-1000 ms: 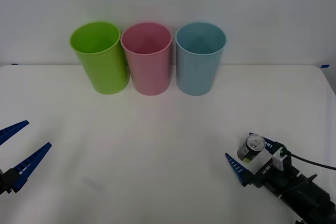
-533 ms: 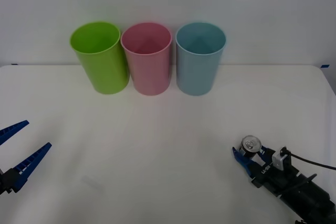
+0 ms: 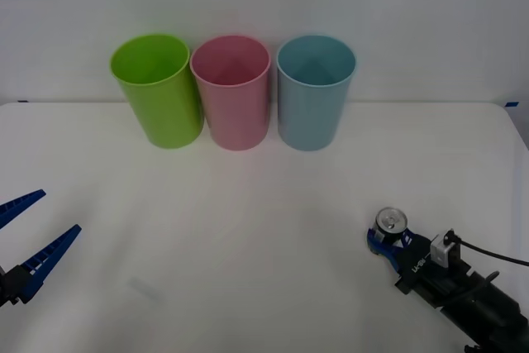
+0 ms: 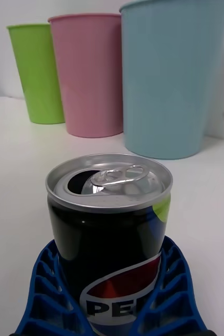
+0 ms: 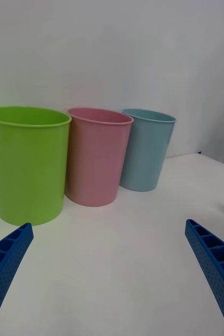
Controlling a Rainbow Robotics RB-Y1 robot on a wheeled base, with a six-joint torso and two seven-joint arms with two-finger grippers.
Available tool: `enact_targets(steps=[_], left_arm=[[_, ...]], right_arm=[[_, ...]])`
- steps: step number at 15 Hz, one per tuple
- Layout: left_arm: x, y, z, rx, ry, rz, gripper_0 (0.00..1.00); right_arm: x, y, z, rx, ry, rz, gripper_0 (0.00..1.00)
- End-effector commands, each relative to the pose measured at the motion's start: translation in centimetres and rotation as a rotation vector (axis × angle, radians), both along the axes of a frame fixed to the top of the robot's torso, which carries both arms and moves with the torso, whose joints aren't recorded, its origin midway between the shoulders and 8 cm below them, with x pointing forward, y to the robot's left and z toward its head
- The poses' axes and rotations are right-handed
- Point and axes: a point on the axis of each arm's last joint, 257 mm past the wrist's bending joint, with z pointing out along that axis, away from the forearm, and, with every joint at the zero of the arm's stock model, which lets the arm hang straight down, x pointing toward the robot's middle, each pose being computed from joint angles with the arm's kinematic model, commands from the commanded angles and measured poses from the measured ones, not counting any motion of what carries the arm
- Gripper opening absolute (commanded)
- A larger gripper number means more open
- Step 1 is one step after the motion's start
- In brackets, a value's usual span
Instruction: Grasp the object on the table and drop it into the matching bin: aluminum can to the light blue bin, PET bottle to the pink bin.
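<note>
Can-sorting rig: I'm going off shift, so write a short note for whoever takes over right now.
Right gripper: shut on the aluminum can, which is just being lifted off the table at the near right.
Left gripper: open, parked high at the near left, holding nothing.
Bins: lime green bin, pink bin and light blue bin stand in a row at the far edge.
Done: grasp on the can.
Left: finish lifting it, carry it over the light blue bin, release.
</note>
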Motion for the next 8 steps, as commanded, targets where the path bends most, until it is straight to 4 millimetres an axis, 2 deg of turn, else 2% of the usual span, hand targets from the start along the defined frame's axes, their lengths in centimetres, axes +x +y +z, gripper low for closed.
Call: enact_targets(steps=[1,5,8], left_arm=[[0.0,0.0,0.0,0.0,0.0,0.0,1.0],[0.0,0.0,0.0,0.0,0.0,0.0,1.0],[0.0,0.0,0.0,0.0,0.0,0.0,1.0]], right_arm=[[-0.2,0.3,2.7,0.017,-0.03,0.012,0.0],[-1.4,1.2,6.7,0.083,0.003,0.027,0.0],[-2.3,1.8,10.7,0.123,0.005,0.02,0.0]])
